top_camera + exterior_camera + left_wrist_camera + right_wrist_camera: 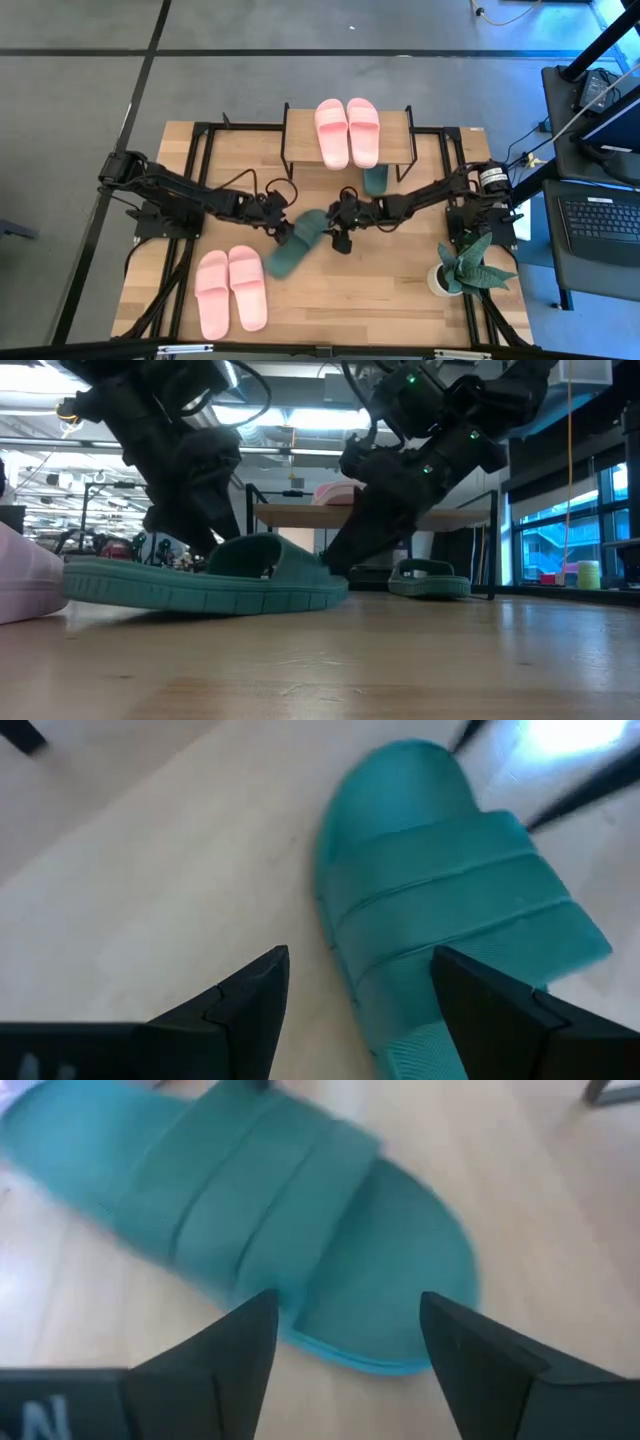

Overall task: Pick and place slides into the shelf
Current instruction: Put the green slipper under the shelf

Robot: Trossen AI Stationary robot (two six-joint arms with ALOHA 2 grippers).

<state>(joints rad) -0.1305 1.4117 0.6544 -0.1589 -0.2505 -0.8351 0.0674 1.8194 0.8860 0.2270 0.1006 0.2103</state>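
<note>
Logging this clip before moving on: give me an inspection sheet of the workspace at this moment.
Surface: wooden table, bare at the front middle.
Job's things: pink pair on the shelf top; second pink pair front left on the table; one green slide flat at the centre; other green slide by the shelf's right end.
Clutter: potted plant front right.
Grippers: left gripper and right gripper both open, left near the strap and right at the toe end of the centre green slide, not gripping.
Cables: black loops at the left arm.
Surroundings: laptop on a stand at right.
</note>
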